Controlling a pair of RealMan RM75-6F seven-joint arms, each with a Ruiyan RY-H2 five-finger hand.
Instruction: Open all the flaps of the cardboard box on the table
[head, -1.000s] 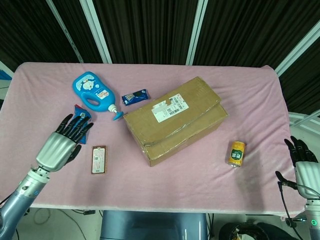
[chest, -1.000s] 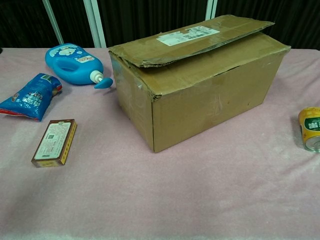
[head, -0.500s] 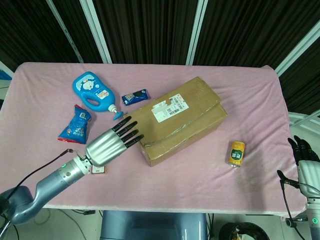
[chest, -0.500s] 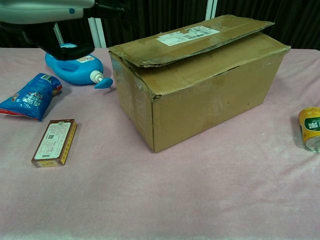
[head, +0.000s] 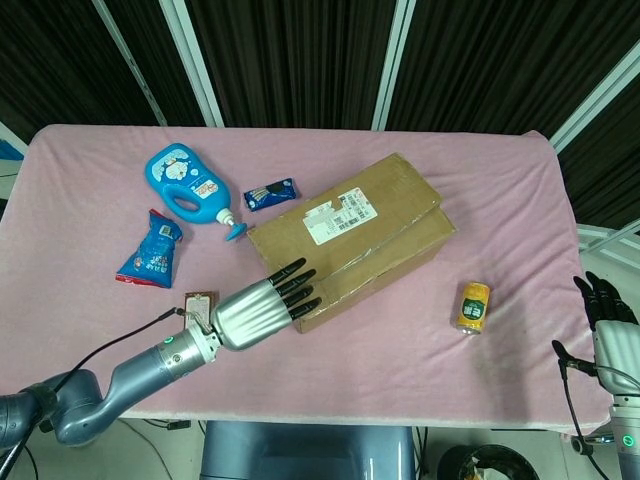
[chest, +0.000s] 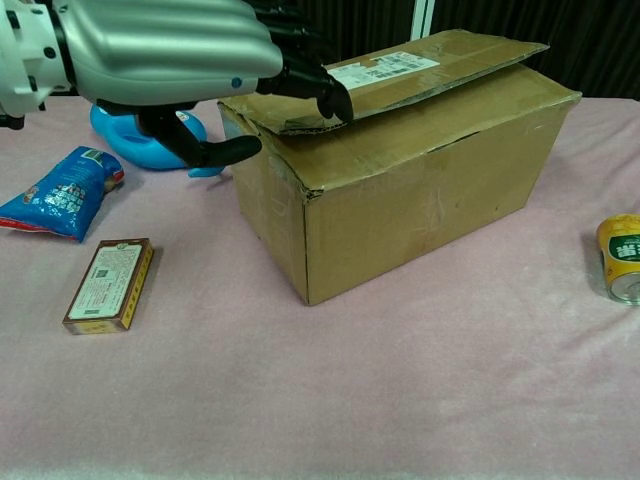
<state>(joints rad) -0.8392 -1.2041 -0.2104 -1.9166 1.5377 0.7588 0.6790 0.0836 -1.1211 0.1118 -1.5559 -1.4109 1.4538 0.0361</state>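
Cardboard box (head: 348, 238) sitting shut in the middle of the table (head: 90, 330)

Left hand (head: 262, 307), holding nothing with fingers spread, is reaching over the near corner, likely to lift the top flap (chest: 400, 75).

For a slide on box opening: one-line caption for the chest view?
Left hand reaches over the cardboard box, fingers at its slightly lifted top flap.
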